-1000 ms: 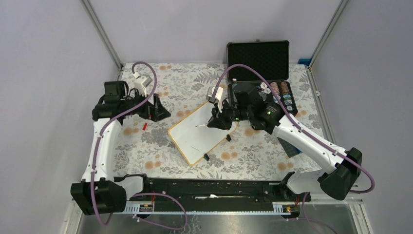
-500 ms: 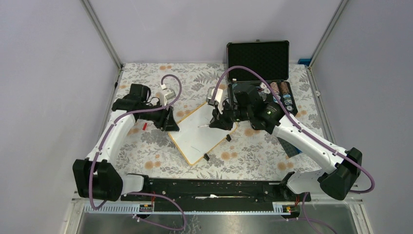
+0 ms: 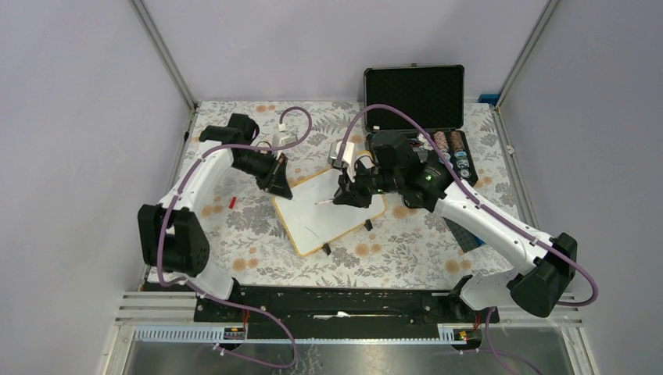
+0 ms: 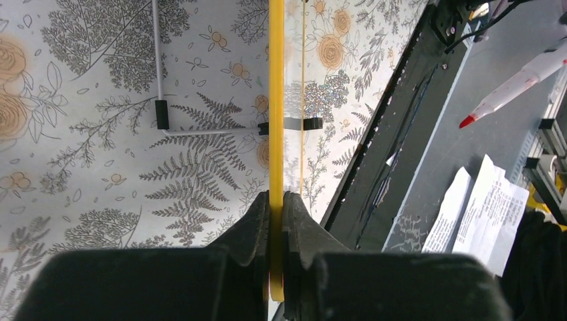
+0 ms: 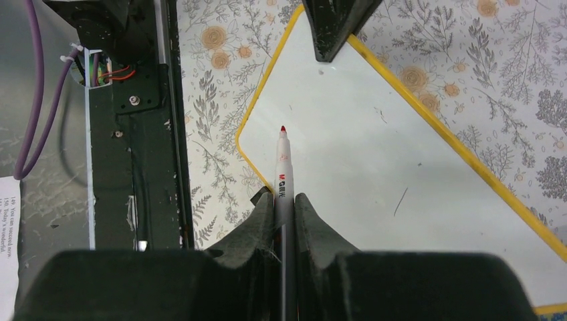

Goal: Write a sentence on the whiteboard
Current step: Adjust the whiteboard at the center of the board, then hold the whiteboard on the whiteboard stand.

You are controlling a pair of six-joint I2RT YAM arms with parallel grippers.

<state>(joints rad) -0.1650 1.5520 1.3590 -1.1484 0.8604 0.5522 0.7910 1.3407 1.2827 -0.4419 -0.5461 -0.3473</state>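
Observation:
The whiteboard [image 3: 328, 219], white with a yellow rim, lies skewed at the table's middle. My left gripper [image 3: 279, 185] is shut on the rim at the board's far left corner; in the left wrist view the yellow rim [image 4: 276, 100] runs edge-on between the closed jaws of that gripper [image 4: 276, 200]. My right gripper [image 5: 284, 200] is shut on a red-tipped marker [image 5: 283, 167], whose tip hovers over the whiteboard [image 5: 374, 154] near its middle. The sentence is not in view; the face shows only a short dark stroke [image 5: 400, 200].
An open black case [image 3: 414, 94] with round chips stands at the back right. A small red piece [image 3: 232, 201] lies on the floral cloth left of the board. The black base rail [image 3: 336, 301] runs along the near edge, with printed papers [image 4: 481, 214] beyond it.
My left arm swung right from the table's left side to the board's corner and its jaws closed on the rim. The board shifted slightly. The right gripper and marker barely moved.

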